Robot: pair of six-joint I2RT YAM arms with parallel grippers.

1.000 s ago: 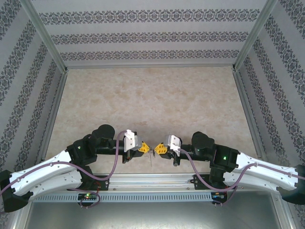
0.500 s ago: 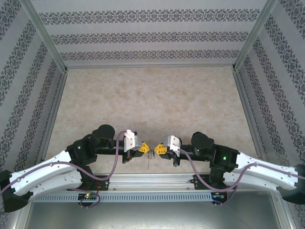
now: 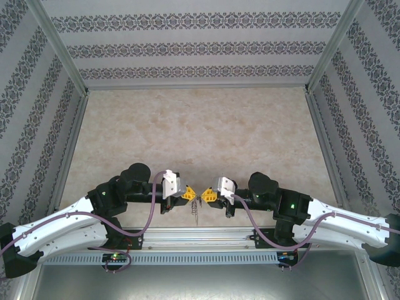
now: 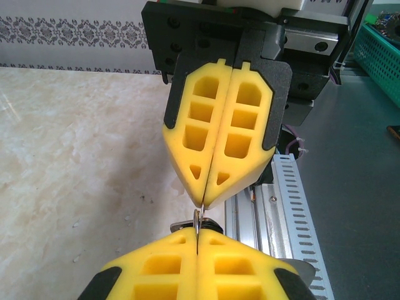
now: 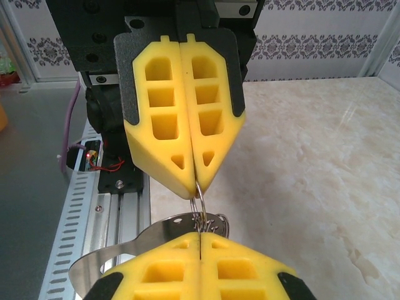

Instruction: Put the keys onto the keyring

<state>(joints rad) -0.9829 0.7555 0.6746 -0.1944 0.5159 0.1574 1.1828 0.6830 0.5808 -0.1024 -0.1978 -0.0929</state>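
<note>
Keyring (image 5: 198,199) is bridging the two claws, its loop running tip to tip; left gripper (image 3: 192,194) and right gripper (image 3: 208,195) are both clamping it, one at either end.

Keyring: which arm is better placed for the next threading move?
Probably right: left gripper and right gripper both pinch the keyring tip to tip, but its small metal bits lie at the right one's tips.

Left end effector (image 3: 192,194) facing right end effector (image 3: 209,195); keyring (image 5: 200,217) between tips, over table (image 3: 200,137).
</note>
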